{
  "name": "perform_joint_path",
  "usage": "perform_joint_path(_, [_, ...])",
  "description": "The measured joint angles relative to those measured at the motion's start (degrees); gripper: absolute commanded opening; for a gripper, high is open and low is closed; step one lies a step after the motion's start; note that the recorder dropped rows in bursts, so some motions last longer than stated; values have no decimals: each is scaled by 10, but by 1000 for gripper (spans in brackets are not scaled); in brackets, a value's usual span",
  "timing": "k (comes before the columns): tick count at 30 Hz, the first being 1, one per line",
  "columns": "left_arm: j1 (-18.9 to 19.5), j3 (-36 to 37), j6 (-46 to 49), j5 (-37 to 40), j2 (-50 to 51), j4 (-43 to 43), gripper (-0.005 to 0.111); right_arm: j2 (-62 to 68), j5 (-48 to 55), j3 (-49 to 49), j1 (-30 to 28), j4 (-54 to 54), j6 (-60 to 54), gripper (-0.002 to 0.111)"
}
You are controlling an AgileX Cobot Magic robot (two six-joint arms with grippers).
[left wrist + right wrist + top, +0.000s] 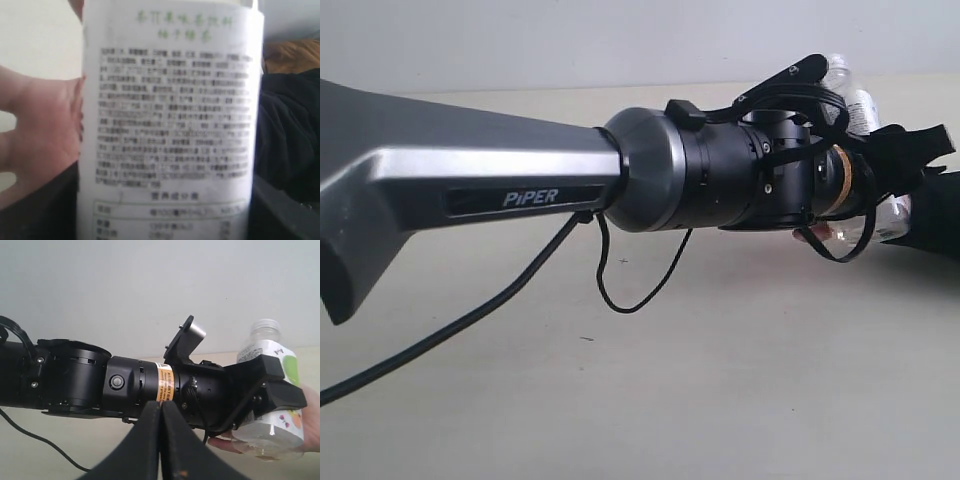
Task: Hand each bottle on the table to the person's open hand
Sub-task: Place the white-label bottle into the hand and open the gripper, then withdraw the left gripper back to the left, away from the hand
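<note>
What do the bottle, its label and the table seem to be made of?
The bottle looks like clear, glossy plastic: you can see through its lower part. The label is white printed paper or film wrapped around it; I cannot tell which. The table is pale beige and matte, perhaps laminate; the grain is too faint to confirm wood.

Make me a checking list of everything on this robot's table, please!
Surface: pale table with a few tiny dark specks.
Job's things: one bottle, white label with green print, held at the person's open hand.
Clutter: nothing seen.
Grippers: left gripper shut on the bottle; right gripper shut, holding nothing.
Cables: thin black cable hangs in a loop under the left arm.
Surroundings: plain pale wall; dark sleeve on the person's arm.
</note>
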Motion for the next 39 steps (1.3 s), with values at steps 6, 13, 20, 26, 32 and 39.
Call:
perform_joint_path(6, [0, 0, 18, -12, 0, 0, 86, 0, 0, 0, 0, 0, 0, 0])
perform_joint_path(13, [0, 0, 28, -9, 0, 0, 86, 0, 0, 0, 0, 0, 0, 0])
perform_joint_path(20, [0, 0, 33, 7, -2, 0, 86, 0, 0, 0, 0, 0, 0, 0])
perform_joint_path(26, [0, 0, 45, 37, -10, -5, 86, 0, 0, 0, 0, 0, 0, 0])
perform_joint_path(32, [0, 0, 144, 85, -11, -91, 86, 0, 0, 0, 0, 0, 0, 0])
perform_joint_path(39, [0, 0, 217, 125, -13, -142, 86, 0, 0, 0, 0, 0, 0, 0])
